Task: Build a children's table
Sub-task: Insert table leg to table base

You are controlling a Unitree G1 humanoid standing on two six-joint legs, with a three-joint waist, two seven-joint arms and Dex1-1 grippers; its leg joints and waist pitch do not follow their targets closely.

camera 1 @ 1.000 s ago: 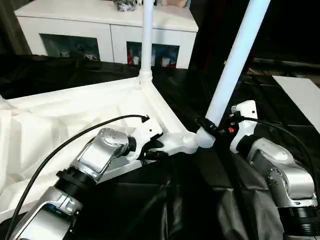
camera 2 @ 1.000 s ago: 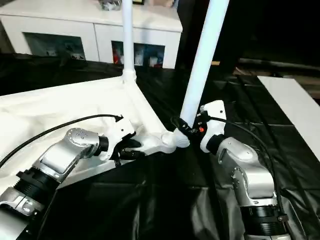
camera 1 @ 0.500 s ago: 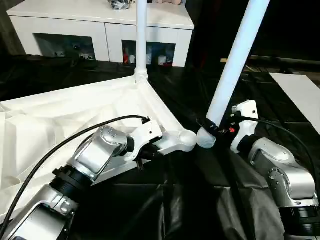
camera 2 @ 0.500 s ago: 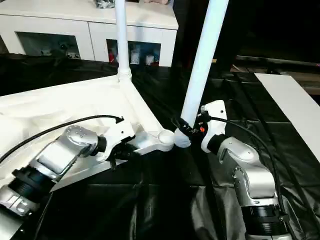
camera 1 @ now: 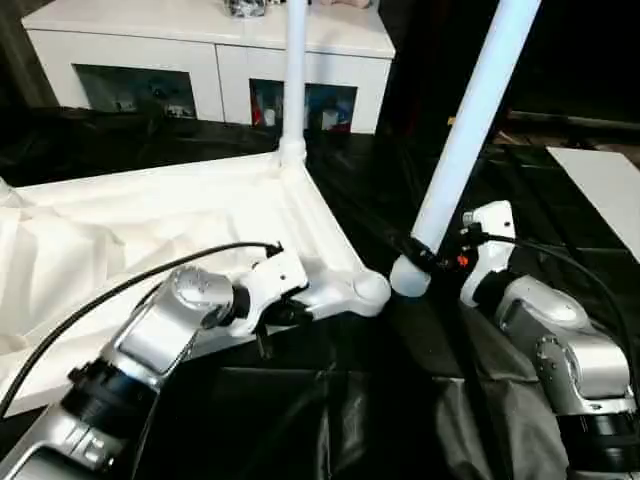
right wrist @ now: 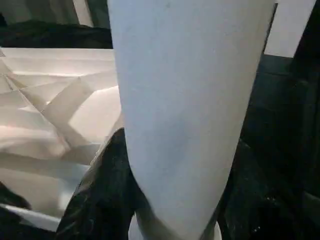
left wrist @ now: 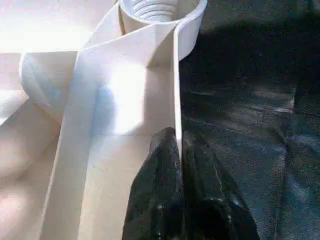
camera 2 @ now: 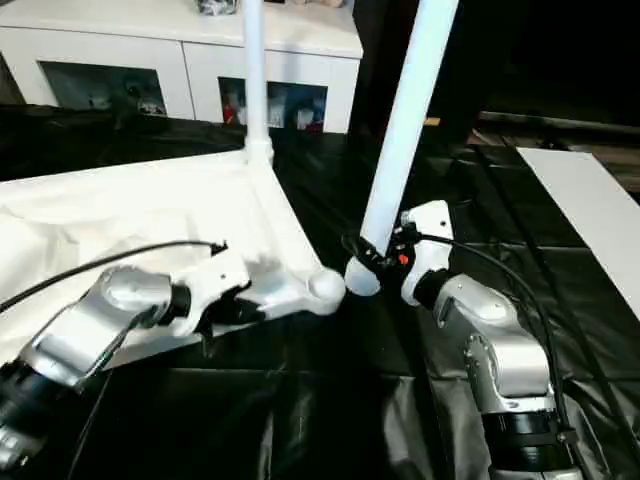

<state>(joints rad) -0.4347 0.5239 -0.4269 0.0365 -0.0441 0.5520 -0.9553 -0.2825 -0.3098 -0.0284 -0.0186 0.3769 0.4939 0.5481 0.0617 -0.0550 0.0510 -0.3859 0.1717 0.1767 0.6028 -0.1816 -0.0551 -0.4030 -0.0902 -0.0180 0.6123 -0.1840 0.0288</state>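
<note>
A black plastic sheet, creased and shiny, covers the floor, and the upturned white tabletop lies directly on it, ribbed underside facing up.

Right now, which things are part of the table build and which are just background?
Job: tabletop; fitted leg in the far corner; second leg in right gripper; near corner socket; left gripper on rim.
Background: white cabinet; black sheeting.

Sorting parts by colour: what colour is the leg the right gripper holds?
White, clearest in the left eye view: leg.
</note>
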